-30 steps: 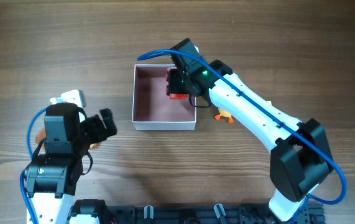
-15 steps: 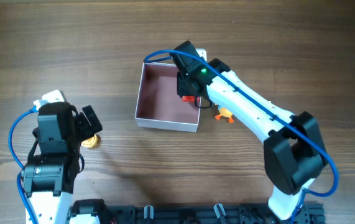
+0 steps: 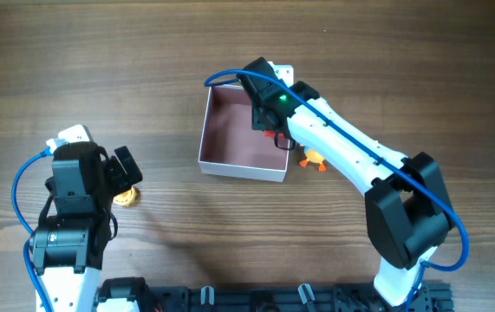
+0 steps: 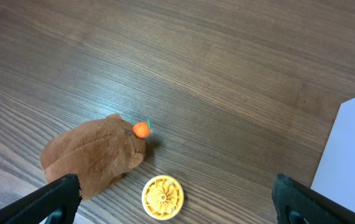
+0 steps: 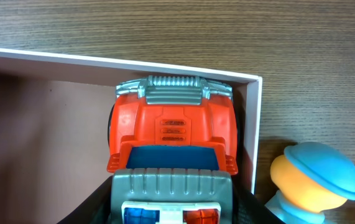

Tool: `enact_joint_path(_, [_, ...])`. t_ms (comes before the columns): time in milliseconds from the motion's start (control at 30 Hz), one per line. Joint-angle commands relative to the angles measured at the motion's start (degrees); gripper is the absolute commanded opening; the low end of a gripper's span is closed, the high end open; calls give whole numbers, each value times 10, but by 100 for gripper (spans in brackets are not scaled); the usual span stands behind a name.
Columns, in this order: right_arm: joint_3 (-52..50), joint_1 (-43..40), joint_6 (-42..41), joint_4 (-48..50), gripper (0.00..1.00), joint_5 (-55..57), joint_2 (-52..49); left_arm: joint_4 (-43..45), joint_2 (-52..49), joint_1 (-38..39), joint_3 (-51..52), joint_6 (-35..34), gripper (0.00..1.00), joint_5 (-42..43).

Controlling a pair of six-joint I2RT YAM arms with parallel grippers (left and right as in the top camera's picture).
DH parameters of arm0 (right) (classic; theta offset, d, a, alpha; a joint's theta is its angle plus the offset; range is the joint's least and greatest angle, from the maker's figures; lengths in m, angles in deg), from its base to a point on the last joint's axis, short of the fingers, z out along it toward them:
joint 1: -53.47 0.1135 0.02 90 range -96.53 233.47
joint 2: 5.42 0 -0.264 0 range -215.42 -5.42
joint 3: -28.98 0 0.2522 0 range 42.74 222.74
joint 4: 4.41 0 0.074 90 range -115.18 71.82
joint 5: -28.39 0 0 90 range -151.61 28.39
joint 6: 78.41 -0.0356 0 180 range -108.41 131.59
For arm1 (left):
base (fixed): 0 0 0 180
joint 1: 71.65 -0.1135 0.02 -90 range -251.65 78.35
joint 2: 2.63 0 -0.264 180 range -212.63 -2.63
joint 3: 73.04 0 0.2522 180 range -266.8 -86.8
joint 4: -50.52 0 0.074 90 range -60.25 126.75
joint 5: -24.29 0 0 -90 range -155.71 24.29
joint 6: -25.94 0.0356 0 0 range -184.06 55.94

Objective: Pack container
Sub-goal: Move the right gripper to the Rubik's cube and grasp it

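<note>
2 arms are in view. The right gripper (image 3: 269, 123) is over the container (image 3: 230, 134), at the box's 2 o'clock corner in the overhead view. Its fingers are closed on an orange-red toy truck (image 5: 172, 134). In the right wrist view, the truck is within the pink interior, its grille close to the 12 o'clock wall. A blue-capped figure (image 5: 314, 180) stands outside the 3 o'clock wall. The left gripper (image 4: 176, 183), fingers spread wide, hovers above a brown plush (image 4: 93, 158) and a yellow disc (image 4: 162, 198), well apart from the container, at its 8 o'clock.
</note>
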Motion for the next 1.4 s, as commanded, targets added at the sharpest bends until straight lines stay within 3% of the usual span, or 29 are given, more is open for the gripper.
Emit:
enact_joint_path(0, [3, -5, -6, 6, 36, 0, -2, 2, -2, -4, -14, 5, 100, -1])
enact_joint_path(67, [3, -5, -6, 8, 54, -12, -2, 4, -2, -4, -14, 5, 100, -1])
enact_joint_path(167, [3, -5, -7, 8, 72, -12, -2, 6, -2, -4, -14, 5, 100, -1])
enact_joint_path(367, [3, -5, -5, 13, 74, -12, -2, 6, -2, -3, -14, 5, 100, -1])
enact_joint_path(467, [13, -5, 49, 5, 74, -36, 10, 6, -2, -4, -14, 5, 100, -1])
enact_joint_path(567, [40, -12, 52, -39, 84, -35, 81, 6, -2, -3, -14, 5, 100, -1])
enact_joint_path(600, [43, -26, 42, -51, 98, -35, 126, 5, -2, -3, -14, 5, 100, -1])
enact_joint_path(633, [43, -47, 19, -71, 100, -32, 167, 5, -2, -4, -14, 5, 100, -1])
enact_joint_path(767, [43, -181, 21, -205, 100, -37, 258, 6, -2, -3, -14, 5, 100, 8])
enact_joint_path(900, [-4, -302, 156, -263, 100, -97, 256, 6, -2, -3, -14, 5, 100, 8])
enact_joint_path(967, [-59, -335, 183, -239, 100, -126, 256, 6, -2, -3, -14, 5, 100, 8])
enact_joint_path(1133, [-247, -349, 259, -72, 100, -163, 256, 6, -2, -3, -14, 5, 100, 8])
enact_joint_path(1200, [-281, -349, 297, -33, 100, -177, 250, 6, -2, -3, -14, 5, 100, 8])
enact_joint_path(1367, [-304, -349, 300, 36, 100, -177, 200, 6, -2, -3, -14, 5, 100, 8])
